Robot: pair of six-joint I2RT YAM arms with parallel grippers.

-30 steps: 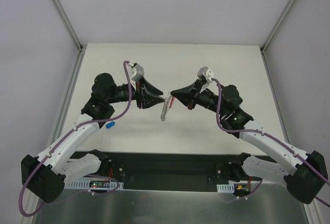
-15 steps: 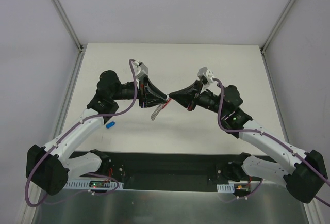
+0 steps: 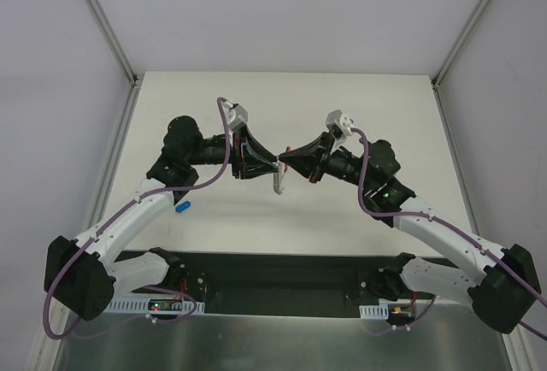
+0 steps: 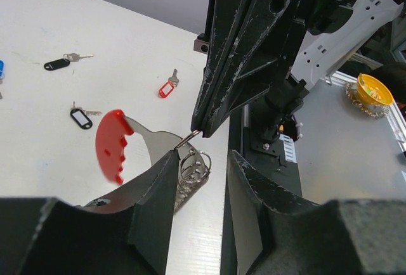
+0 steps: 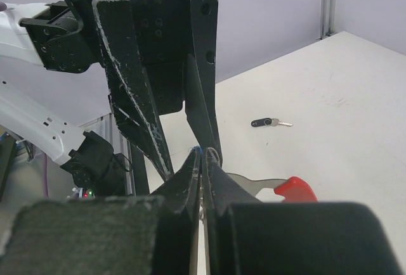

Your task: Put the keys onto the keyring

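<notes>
The keyring hangs in the air between my two grippers at the table's middle, its silver chain (image 3: 278, 181) dangling. In the left wrist view it shows a red plastic segment (image 4: 111, 145), a silver curved plate and wire rings (image 4: 193, 168). My right gripper (image 5: 202, 151) is shut on a thin ring of it, and its tips show in the top view (image 3: 289, 156). My left gripper (image 4: 203, 158) is open, with the rings against its left finger (image 4: 155, 205). Keys lie on the table: a red tag (image 4: 167, 89), two black tags (image 4: 57, 64) (image 4: 80, 118) and a blue one (image 3: 181, 208).
A black-tagged key (image 5: 266, 122) lies on the white table beyond my right gripper. A yellow round object (image 4: 371, 90) sits on the grey surface past the table's near edge. The black base rail (image 3: 273, 281) runs along the near edge.
My left wrist has shifted right, closer to the right gripper. The hanging chain swung left, then back right. The right gripper has kept its pinch.
</notes>
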